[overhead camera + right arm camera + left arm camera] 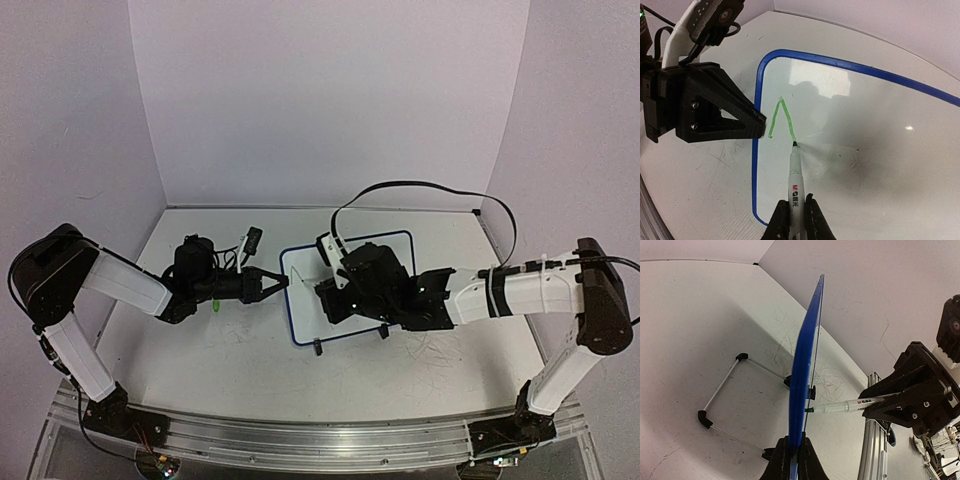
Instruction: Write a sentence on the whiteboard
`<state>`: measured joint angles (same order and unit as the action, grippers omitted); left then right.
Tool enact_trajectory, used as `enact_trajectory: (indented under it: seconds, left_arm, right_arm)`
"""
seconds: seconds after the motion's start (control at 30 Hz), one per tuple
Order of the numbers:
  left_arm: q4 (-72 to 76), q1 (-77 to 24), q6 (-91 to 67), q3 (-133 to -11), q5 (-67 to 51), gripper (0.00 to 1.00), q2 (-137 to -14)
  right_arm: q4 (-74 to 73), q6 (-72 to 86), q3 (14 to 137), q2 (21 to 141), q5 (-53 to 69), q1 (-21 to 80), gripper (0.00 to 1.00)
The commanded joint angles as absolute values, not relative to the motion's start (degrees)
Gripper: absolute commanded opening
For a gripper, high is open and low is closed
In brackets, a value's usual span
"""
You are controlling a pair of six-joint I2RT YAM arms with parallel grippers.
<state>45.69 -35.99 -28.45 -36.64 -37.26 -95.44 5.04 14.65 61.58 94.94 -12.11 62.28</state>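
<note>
The whiteboard, white with a dark blue rim, lies tilted in mid-table. My left gripper is shut on its left edge, and the board shows edge-on in the left wrist view. Two black feet and a wire stand hang behind it. My right gripper is shut on a white marker whose green tip touches the board. Of the sentence, only two green strokes forming an inverted V show near the board's left rim.
The tabletop carries faint grey scribbles to the right of the board. White walls close in the back and sides. An aluminium rail runs along the near edge. A black cable loops above the right arm.
</note>
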Motion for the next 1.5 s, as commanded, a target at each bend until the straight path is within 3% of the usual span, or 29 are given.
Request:
enact_trajectory:
  seconds: [0.0,1.47]
  left_arm:
    - [47.6,-36.6,-28.7,-38.0,-39.5,0.00,-95.4]
    - [47.6,-36.9,-28.9,-37.6,-39.8,0.00,-95.1]
  right_arm:
    - [3.5,15.3,60.8,93.0,-13.6,61.7,0.00]
    - [5.1,12.2,67.2,96.3,-18.0,60.8,0.00]
